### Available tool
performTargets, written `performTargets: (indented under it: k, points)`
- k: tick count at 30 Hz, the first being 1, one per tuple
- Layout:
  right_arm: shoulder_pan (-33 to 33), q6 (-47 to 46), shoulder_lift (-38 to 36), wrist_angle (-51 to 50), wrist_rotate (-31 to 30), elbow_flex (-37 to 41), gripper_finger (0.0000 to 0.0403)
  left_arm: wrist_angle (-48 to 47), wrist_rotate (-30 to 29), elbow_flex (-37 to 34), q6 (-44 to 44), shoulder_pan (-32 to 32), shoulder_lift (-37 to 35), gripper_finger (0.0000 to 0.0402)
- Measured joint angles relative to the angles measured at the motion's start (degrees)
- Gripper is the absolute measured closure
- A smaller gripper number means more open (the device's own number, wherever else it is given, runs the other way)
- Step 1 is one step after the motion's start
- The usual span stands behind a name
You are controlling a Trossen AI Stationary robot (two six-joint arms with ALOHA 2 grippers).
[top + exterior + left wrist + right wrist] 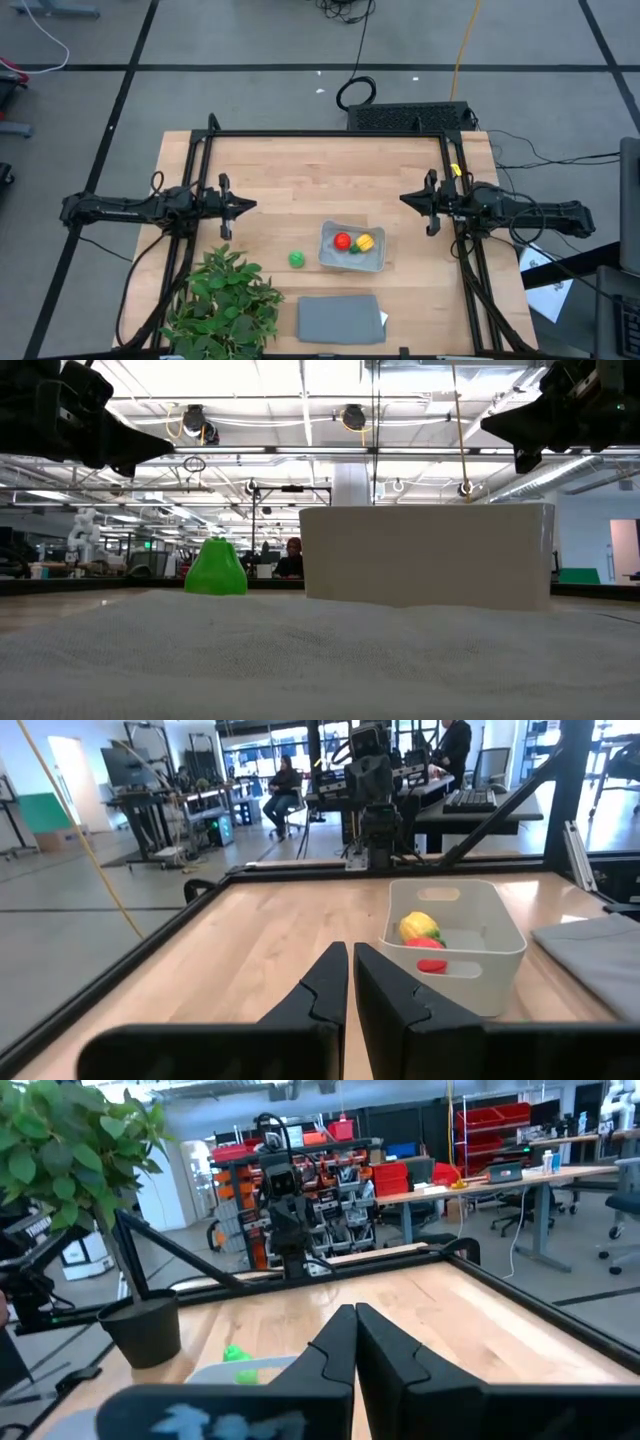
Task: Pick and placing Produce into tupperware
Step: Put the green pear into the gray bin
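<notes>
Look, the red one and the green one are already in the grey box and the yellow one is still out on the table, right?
Not quite. You swapped two colours. In the high view the red piece and the yellow piece sit in the grey box, and the green piece is the one still out on the table, beside the box.

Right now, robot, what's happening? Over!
Left gripper, right gripper shut, parked apart. Red and yellow pieces in tupperware. Green piece outside. Nothing blocking.

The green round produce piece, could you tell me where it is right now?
In the high view, the green round piece lies on the table just left of the tupperware, outside it, with the leafy plant to its left.
</notes>
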State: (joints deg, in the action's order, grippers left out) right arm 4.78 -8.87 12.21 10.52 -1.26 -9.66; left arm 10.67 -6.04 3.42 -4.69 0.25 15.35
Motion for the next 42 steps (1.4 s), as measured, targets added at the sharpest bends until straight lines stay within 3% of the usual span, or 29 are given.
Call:
performTargets:
  k: [16, 25, 32, 42]
  points:
    - [0.00, 2.07, 0.00, 1.28, 3.05, 0.51, 0.0403, -0.11, 1.02, 0.23, 1.06, -0.02, 1.37, 0.0376]
    - [0.00, 2.50, 0.00, 1.32, 3.04, 0.51, 0.0403, -5.13, 1.74, 10.02, -0.79, 0.05, 11.06, 0.0376]
    - [0.00, 2.49, 0.00, 1.31, 3.04, 0.51, 0.0403, -5.88, 7.48, 11.93, -0.86, 0.05, 19.94, 0.0376]
    - [0.00, 2.48, 0.00, 1.31, 3.04, 0.51, 0.0403, 12.15, 9.10, 12.00, -0.25, 0.05, 30.47, 0.0376]
